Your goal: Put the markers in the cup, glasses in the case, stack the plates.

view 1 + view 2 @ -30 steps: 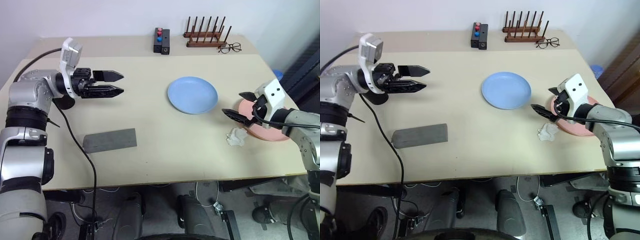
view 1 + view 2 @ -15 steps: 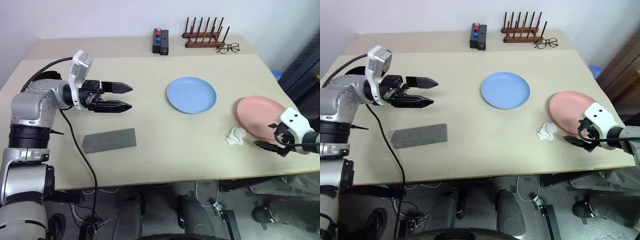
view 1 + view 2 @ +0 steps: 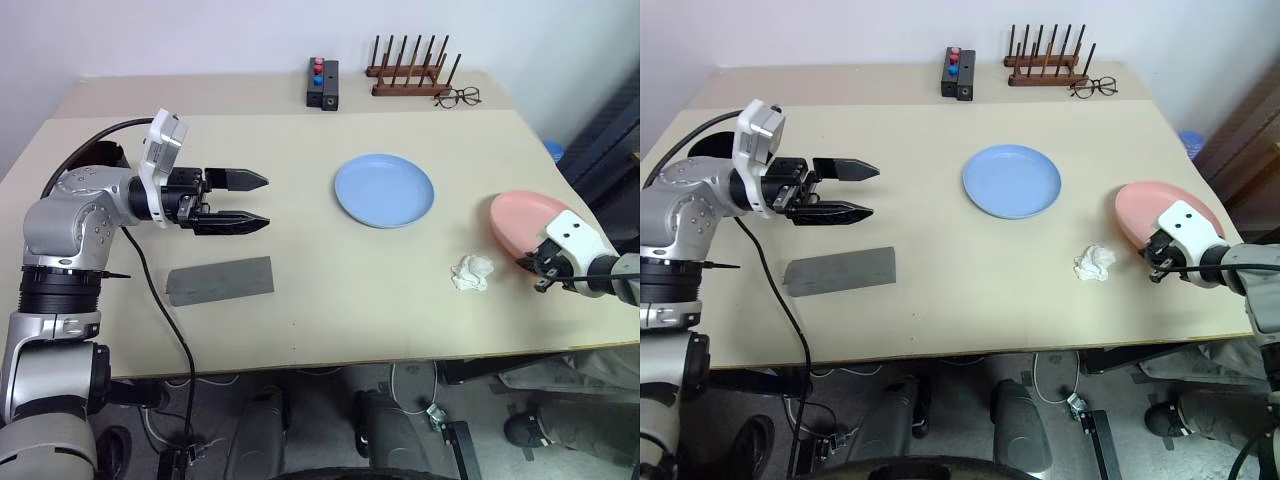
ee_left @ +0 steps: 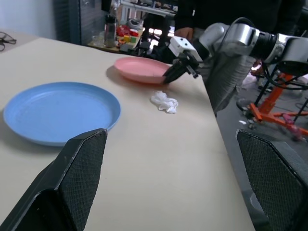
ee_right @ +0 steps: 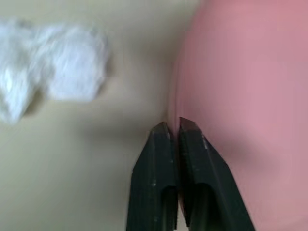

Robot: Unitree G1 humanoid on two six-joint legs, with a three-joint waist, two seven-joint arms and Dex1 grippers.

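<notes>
R gripper point(image 5: 173, 126) at near rim of pink plate point(image 3: 1150, 208), fingers pinched shut on the rim edge; plate near table's R edge, looks tilted, near side raised a bit. Crumpled white tissue point(image 3: 1094, 263) just beside plate, toward table centre, not touching.

L gripper point(image 3: 248, 201) hovering over L part of table point(image 3: 350, 290), pointing across toward the R, fingers spread wide, nothing between them.

Blue plate point(image 3: 384, 190) flat on table mid-R, well apart from pink one. Grey case point(image 3: 220, 280) flat on table below L gripper, nearer front edge, closed as far as visible.

At back edge: black holder w/ red + blue markers point(image 3: 323, 82), wooden peg rack point(image 3: 412, 75), thin clear eyeglasses point(image 3: 459, 96) just beside rack.

In L wrist view: blue plate close, pink plate beyond w/ R gripper at its edge, tissue between.
</notes>
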